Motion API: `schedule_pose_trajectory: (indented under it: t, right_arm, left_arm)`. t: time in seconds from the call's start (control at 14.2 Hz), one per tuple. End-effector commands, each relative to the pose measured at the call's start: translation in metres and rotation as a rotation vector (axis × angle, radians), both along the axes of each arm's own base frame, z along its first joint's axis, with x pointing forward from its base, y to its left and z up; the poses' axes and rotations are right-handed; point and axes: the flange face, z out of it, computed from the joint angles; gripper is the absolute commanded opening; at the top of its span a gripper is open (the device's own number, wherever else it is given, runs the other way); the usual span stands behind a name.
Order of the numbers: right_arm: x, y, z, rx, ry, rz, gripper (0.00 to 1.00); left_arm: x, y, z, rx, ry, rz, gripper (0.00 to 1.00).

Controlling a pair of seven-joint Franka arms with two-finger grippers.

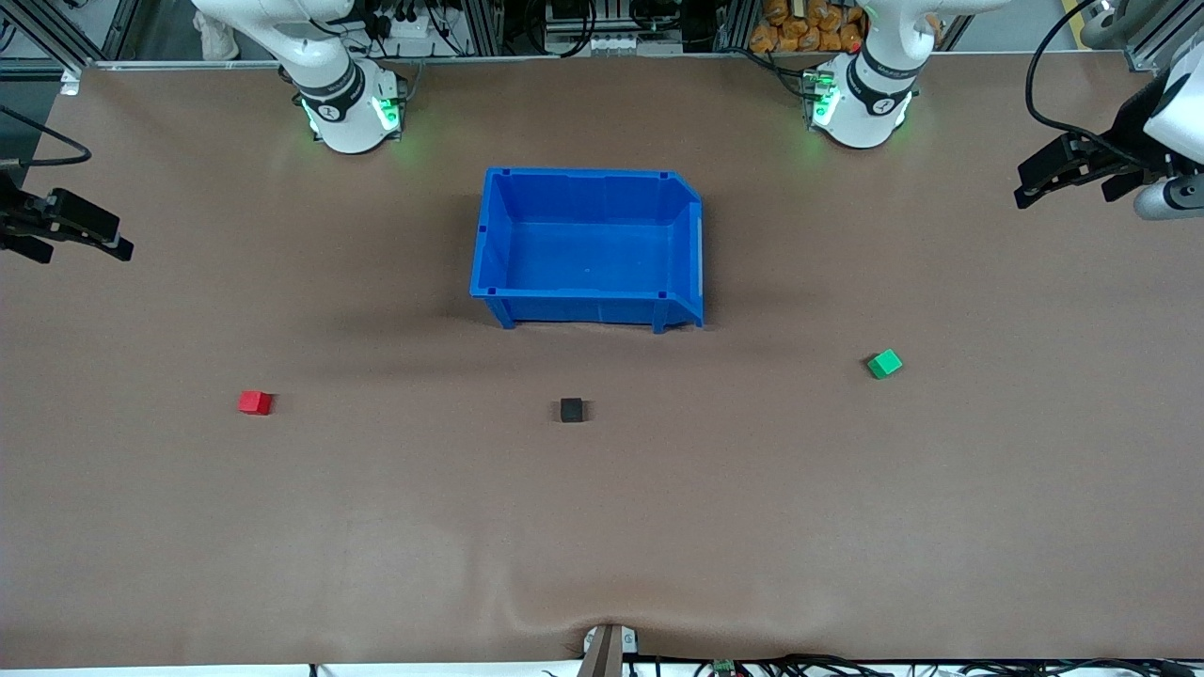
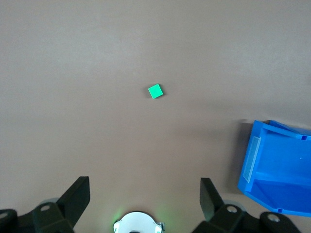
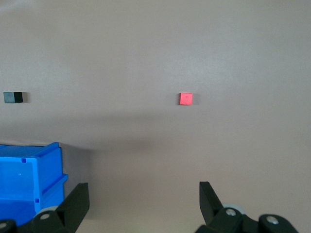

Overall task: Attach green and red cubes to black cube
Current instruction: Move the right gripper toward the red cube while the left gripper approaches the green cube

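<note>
You've got both arms waiting high at the table's ends, the left gripper (image 1: 1035, 183) and right gripper (image 1: 113, 246) each with fingers spread wide and holding nothing, while the black cube (image 1: 571, 410) sits mid-table, nearer the front camera than the blue bin (image 1: 489, 244). The red cube (image 1: 255, 402) lies well off toward the right arm's end and the green cube (image 1: 884, 363) toward the left arm's. Mind that the green one sits skewed: come down unaligned and you'll likely nudge it away, or knock the black cube when joining.
</note>
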Motion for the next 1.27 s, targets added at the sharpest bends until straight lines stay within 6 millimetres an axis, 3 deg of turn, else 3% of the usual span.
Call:
schedule_pose_trajectory:
  t: [0.0,0.28,0.85,1.2]
  right_arm:
    - [0.005,0.011,0.005,0.027,-0.026,-0.001,1.0]
    - [0.013,0.015,-0.006,0.042,-0.012,0.003,1.0]
    - [0.015,0.014,-0.005,0.054,-0.017,0.0,1.0]
    - [0.025,0.015,-0.02,0.05,-0.001,0.006,1.0]
  left_arm:
    - [0.001,-0.001,0.002,-0.019,0.015,-0.022,1.0]
    - [0.001,-0.001,0.001,-0.019,0.016,-0.018,1.0]
    - [0.004,0.003,-0.007,-0.018,0.033,-0.011,1.0]
    - [0.007,0.003,-0.014,-0.015,0.046,0.002,1.0]
